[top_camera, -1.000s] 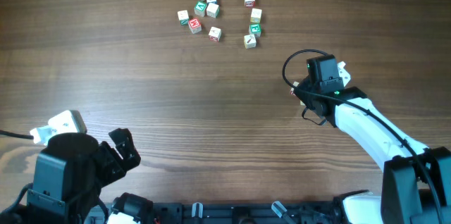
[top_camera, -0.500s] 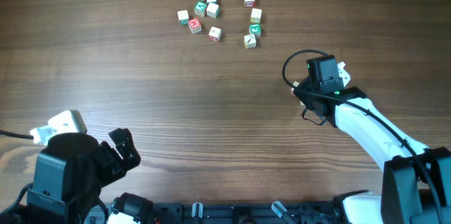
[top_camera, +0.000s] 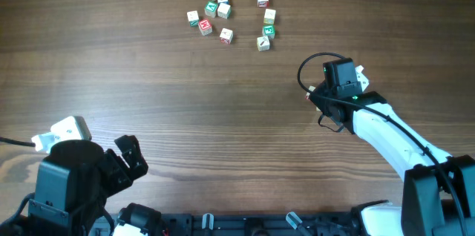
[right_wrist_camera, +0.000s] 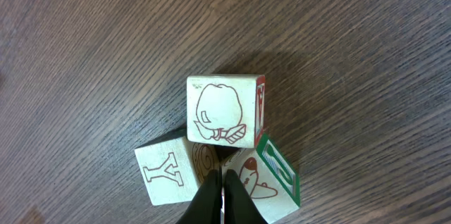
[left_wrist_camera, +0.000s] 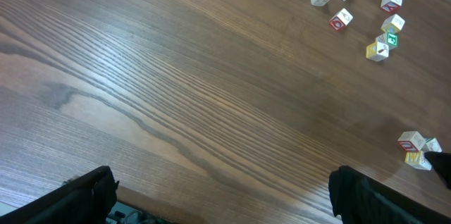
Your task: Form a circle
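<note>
Well, nothing has shifted against the earlier overhead frames: both arms sit where they were, and every cube keeps its spot.

On my right wrist camera the right gripper point(right_wrist_camera: 222, 199) is fully closed, its two dark fingertips pressed together with nothing between them. The tips point at the seam where three cubes meet. I cannot tell whether they press on the wood or hang just above it. Just beyond the tips lies the drawing cube point(right_wrist_camera: 218, 110), a pale face with a thin brown line sketch and a red letter on its side. Just left of the tips is the Y cube point(right_wrist_camera: 169, 175), with an outlined Y on top. Just right of them is the green-edged cube point(right_wrist_camera: 271, 175). All three touch, corners bunched together.

The left gripper point(left_wrist_camera: 222, 175) stands spread wide, a black finger at each lower corner of its view, holding nothing and touching nothing.

The main grouping of cubes point(top_camera: 224, 10) lies well apart from the right gripper, farther out and off to its left, in a loose cluster plus a short column rather than a ring. From the left gripper it is far ahead and to the right.

The cubes are small, pale, square-edged wood with red or green print. The table point(top_camera: 148, 80) is dark brown with a long streaky grain.
</note>
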